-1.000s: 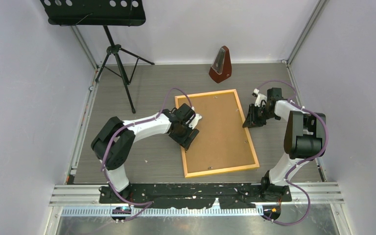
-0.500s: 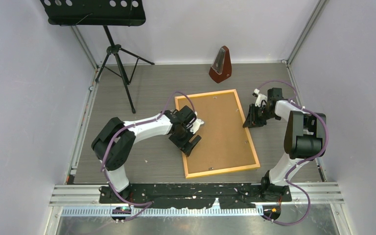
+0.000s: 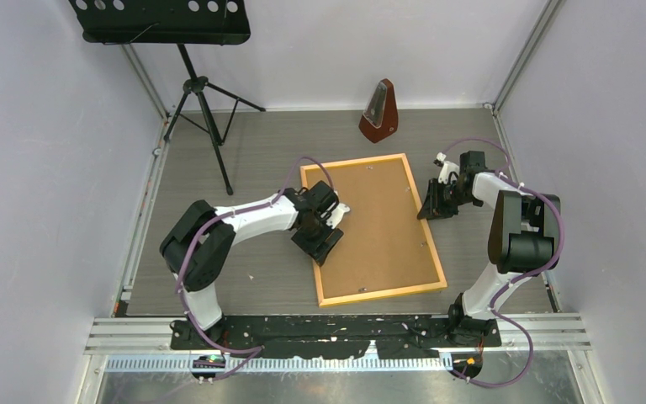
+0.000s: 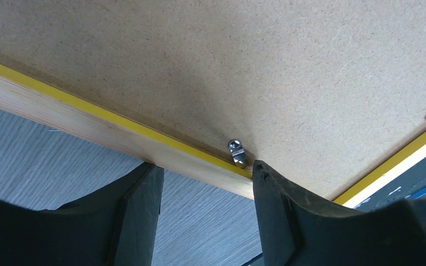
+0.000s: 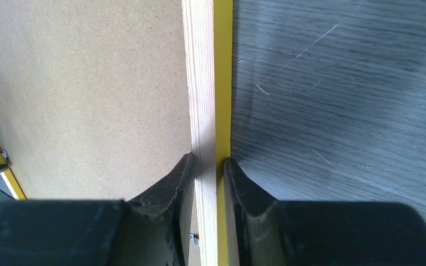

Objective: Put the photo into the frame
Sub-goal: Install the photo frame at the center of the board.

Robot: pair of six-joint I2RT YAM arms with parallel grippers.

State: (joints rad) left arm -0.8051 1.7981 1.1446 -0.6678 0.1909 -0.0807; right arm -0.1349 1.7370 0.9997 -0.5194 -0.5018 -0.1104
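Observation:
The frame (image 3: 308, 204) lies face down on the grey table, its yellow-orange wooden strips around a brown fibreboard backing sheet (image 3: 378, 223). The photo is hidden. My left gripper (image 3: 326, 244) is open at the frame's left strip (image 4: 116, 130), beside a small metal tab (image 4: 236, 153) that holds the backing. My right gripper (image 3: 431, 207) is shut on the frame's right strip (image 5: 204, 83), one finger on each side of it.
A dark red metronome (image 3: 379, 111) stands behind the frame. A black music stand (image 3: 193, 80) stands at the back left. White walls close in the table on three sides.
My left gripper has slid a little towards me along the frame's left strip, then eased back slightly. The right arm and the frame have not moved.

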